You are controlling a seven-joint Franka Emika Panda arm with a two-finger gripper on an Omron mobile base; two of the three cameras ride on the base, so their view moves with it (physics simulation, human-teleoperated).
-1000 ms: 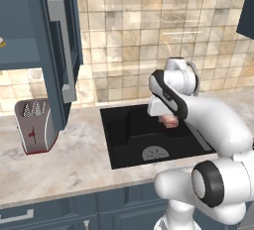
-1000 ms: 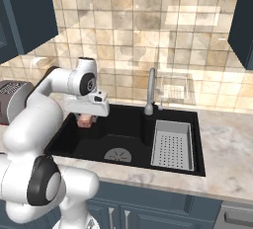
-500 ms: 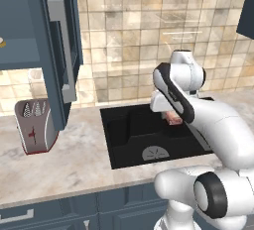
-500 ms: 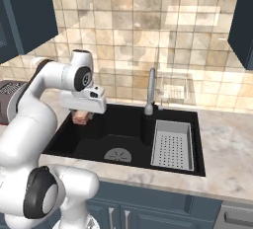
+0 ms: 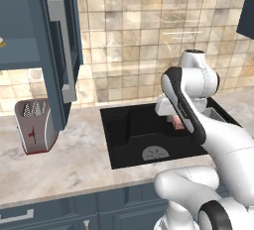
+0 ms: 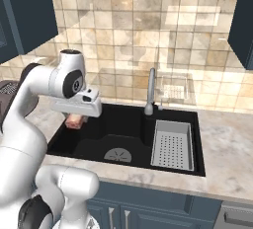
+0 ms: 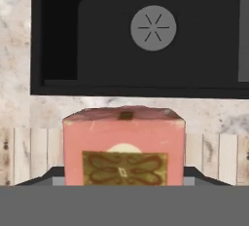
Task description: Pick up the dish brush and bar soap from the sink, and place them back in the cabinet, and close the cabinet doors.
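Bar soap held in the gripper in front of the sink

The bar soap (image 7: 123,144), a pink block low in the centre of the hand view, sits clamped in the gripper (image 6: 75,120), whose jaws stand fairly wide on its sides, lifted in front of the sink (image 6: 123,141). It looks rigid and light, probably slick, so a squeeze across the flat side faces suits it. Its patterned face points at the hand camera; I cannot tell its long axis. At the left of the left base view a cabinet door (image 5: 59,45) stands open over the counter (image 5: 64,159).
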